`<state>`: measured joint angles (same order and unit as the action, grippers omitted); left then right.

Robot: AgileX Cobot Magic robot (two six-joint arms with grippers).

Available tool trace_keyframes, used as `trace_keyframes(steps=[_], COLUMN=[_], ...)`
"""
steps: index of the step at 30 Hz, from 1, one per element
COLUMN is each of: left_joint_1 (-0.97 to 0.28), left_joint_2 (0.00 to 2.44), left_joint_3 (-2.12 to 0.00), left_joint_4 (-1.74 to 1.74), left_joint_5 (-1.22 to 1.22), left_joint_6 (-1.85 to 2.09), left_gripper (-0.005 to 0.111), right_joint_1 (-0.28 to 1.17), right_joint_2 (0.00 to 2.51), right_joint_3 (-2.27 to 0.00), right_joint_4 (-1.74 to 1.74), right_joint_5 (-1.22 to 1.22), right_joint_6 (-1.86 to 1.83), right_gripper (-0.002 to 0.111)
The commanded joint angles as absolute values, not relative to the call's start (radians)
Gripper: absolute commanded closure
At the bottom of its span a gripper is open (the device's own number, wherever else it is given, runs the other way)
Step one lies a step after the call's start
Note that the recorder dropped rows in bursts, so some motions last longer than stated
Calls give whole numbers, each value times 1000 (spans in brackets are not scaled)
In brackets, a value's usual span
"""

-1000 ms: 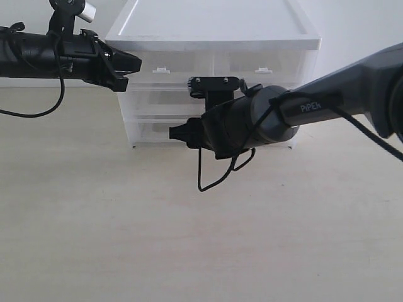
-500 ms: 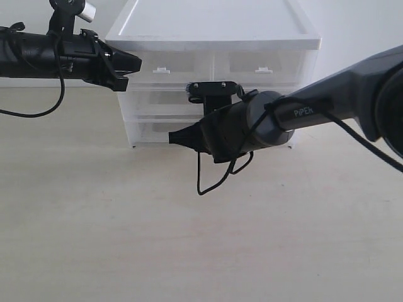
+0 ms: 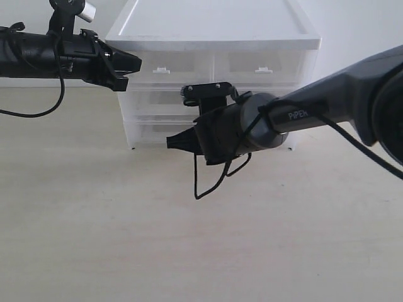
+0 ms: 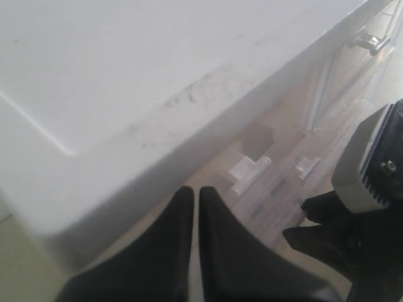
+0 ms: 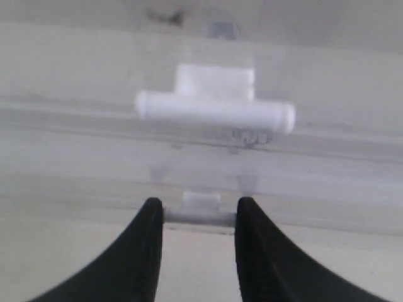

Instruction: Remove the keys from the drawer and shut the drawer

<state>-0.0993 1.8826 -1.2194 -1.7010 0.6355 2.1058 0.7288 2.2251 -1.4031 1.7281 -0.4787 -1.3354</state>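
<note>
The drawer (image 3: 151, 130) is the lowest, full-width translucent tier of the white cabinet (image 3: 214, 25), and it sits pushed in. In the right wrist view its front (image 5: 94, 182) is a band across the lower part of the frame. My right gripper (image 5: 199, 214) has its fingers pressed against both ends of the drawer's small white tab handle (image 5: 200, 207). From the exterior view that gripper (image 3: 170, 141) is low in front of the cabinet. My left gripper (image 3: 135, 63) hovers by the cabinet's top left corner, shut and holding nothing (image 4: 196, 192). The keys are hidden.
Above the held tab is the larger handle (image 5: 214, 110) of the wide drawer one tier higher. Two half-width top drawers (image 3: 161, 66) sit under the cabinet lid (image 4: 126, 75). A loose black cable (image 3: 208, 182) hangs from the right arm over the pale tabletop (image 3: 189, 251).
The right gripper has narrowed from half open until its fingers meet the ends of the drawer's tab, and the arm has sunk slightly. The left arm has not moved.
</note>
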Motion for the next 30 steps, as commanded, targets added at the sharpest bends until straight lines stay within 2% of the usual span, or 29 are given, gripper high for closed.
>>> trace_keyframes(steps=[1,14,24,30], left_joint_1=[-92,-92,-92,-92], left_joint_2=[1891,1891,1891,1891], left_joint_3=[-1233,-1233,-1233,-1233], left_joint_4=[-1744,-1744,-1744,-1744], left_joint_5=[601,601,598,598], left_joint_6=[2109,2113,2113,2113], left_gripper=[103,103,103,103], right_joint_1=[779,938,953,1098], right_joint_2=[2222,2218,2218,2207], right_joint_3=[-1404,-1404,-1404,-1404], right_joint_4=[1744,1744,1744,1744], right_joint_5=[-575,-792,-833,-1066], right_joint_6=[-1429,-1494,-1559,-1695], right_gripper=[108,108,108,108])
